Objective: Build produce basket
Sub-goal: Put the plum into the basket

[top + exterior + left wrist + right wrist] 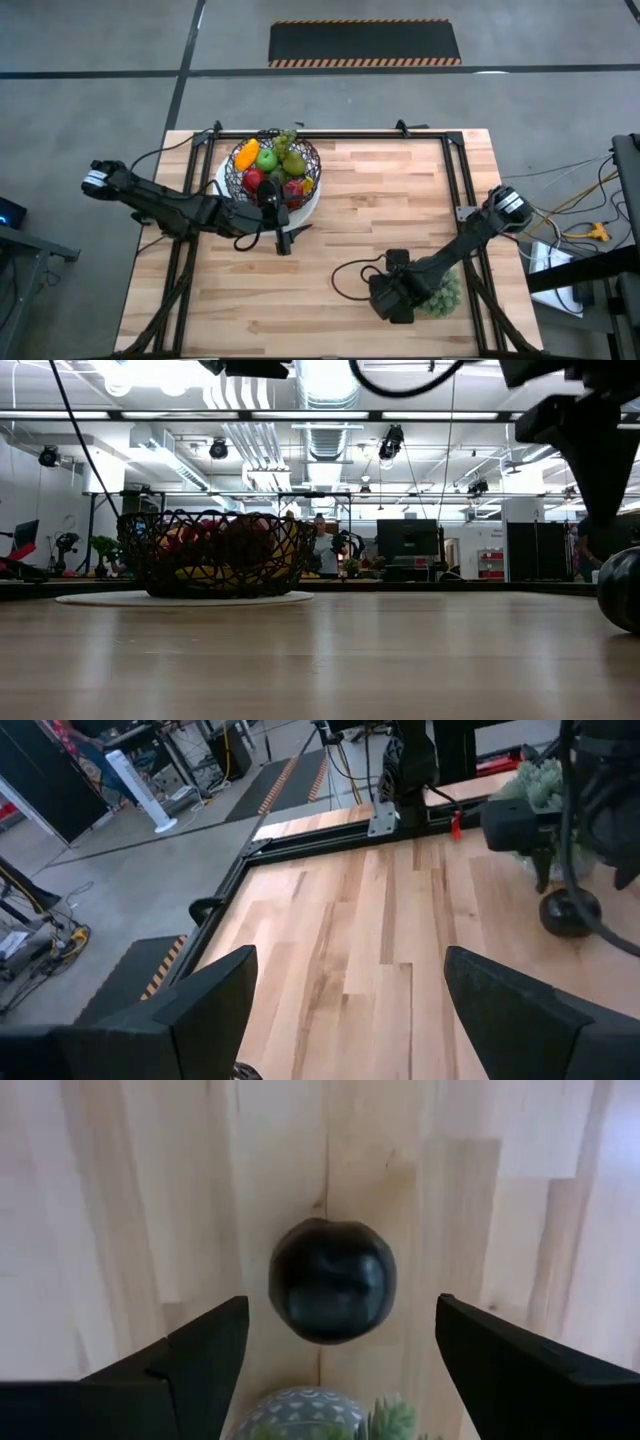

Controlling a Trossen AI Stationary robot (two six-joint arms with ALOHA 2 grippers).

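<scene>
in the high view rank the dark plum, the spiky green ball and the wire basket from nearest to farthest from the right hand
1. dark plum: directly under the open right hand, hidden by it in the high view.
2. spiky green ball: right beside the hand, toward the table's right edge.
3. wire basket: far across, at the table's back left.

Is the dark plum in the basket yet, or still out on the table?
Out. The dark plum lies on the bare wood between the open fingers of the right tool, untouched, far from the basket.

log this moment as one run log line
right end effector open over dark round plum | left end effector open beside black wire basket | plum on table
</scene>
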